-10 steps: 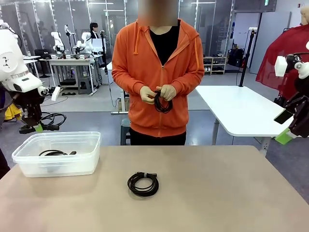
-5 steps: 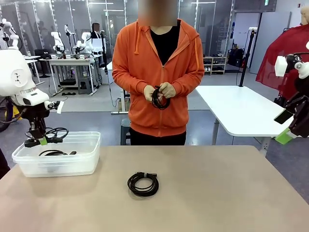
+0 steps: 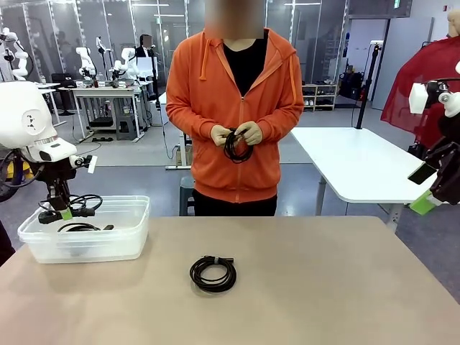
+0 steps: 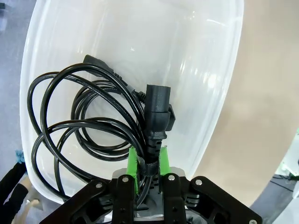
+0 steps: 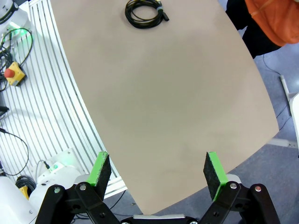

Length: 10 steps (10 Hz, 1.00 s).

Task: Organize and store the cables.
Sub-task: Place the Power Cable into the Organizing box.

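Left arm: the left jaws are pressed together, green pads (image 4: 132, 161) pinching the held cable (image 4: 84, 121) at the point where its turns are gathered. The loops fan out loosely from the grip, and a black moulded plug (image 4: 156, 109) stands just past the pads. In the front view this held cable (image 3: 77, 203) hangs over the open top of the clear bin (image 3: 115, 244), towards the bin's left end and about level with its rim. The left wrist view looks down past the loops onto the bin's pale floor and curved wall (image 4: 205, 70).

Bin contents: a second cable (image 3: 79, 228) lies flat on the bin floor.

Bench (image 3: 323, 287): the bin stands at the left side. One coiled cable (image 3: 213, 273), tied with a band, lies near the middle, well apart from the bin. The right wrist view shows this same coil (image 5: 145, 11) at the far end of the bench surface (image 5: 163, 93).

Right arm: the right jaws are spread wide, with nothing between the green pads (image 5: 99, 169), and are held off the right edge of the bench, well apart from every cable.

Person: standing at the far side in an orange hooded top, the person's hands (image 3: 249, 134) are together at waist height, holding a further black coil (image 3: 238, 149)
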Available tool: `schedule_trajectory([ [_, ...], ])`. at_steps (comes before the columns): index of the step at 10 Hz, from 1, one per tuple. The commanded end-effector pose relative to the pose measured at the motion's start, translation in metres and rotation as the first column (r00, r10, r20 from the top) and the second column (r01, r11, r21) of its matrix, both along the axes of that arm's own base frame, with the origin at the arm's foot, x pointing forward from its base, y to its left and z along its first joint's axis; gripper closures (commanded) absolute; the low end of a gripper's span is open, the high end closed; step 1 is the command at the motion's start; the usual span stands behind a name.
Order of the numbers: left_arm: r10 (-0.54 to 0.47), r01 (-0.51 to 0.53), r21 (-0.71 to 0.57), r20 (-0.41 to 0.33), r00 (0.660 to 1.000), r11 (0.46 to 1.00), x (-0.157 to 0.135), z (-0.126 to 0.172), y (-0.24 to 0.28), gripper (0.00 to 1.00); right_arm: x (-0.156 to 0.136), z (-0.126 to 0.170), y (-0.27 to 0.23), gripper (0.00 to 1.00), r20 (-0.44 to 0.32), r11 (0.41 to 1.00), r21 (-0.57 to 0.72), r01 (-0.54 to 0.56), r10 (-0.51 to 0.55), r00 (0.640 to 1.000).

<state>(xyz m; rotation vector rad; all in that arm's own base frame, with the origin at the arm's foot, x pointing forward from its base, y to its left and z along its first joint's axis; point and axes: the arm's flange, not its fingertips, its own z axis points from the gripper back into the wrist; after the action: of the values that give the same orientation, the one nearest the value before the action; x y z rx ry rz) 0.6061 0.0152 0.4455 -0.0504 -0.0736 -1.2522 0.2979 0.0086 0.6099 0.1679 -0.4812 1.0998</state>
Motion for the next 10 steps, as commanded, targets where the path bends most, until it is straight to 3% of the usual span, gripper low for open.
schedule_trajectory([
  [1, 0.0, 0.0, 0.002, 0.003, 1.0, 1.0, -0.002, 0.0, 0.001, 0.8, 0.0, 0.002, 0.001, 0.0, -0.006, 1.0, -0.002, 0.008, -0.008, 1.0],
  [4, -0.002, 0.002, -0.001, 0.0, 1.0, 1.0, 0.0, 0.0, -0.001, 0.8, 0.0, 0.002, 0.001, 0.0, -0.006, 1.0, -0.002, 0.008, -0.008, 1.0],
  [6, -0.01, 0.009, 0.02, 0.023, 1.0, 1.0, 0.018, -0.014, 0.012, 0.8, 0.0, 0.002, 0.001, 0.0, -0.006, 1.0, -0.002, 0.008, -0.008, 1.0],
  [10, -0.016, 0.017, 0.033, -0.038, 0.999, 0.999, 0.029, -0.04, 0.015, 0.8, 0.0, 0.002, 0.001, 0.0, -0.006, 1.0, -0.002, 0.008, -0.008, 1.0],
])
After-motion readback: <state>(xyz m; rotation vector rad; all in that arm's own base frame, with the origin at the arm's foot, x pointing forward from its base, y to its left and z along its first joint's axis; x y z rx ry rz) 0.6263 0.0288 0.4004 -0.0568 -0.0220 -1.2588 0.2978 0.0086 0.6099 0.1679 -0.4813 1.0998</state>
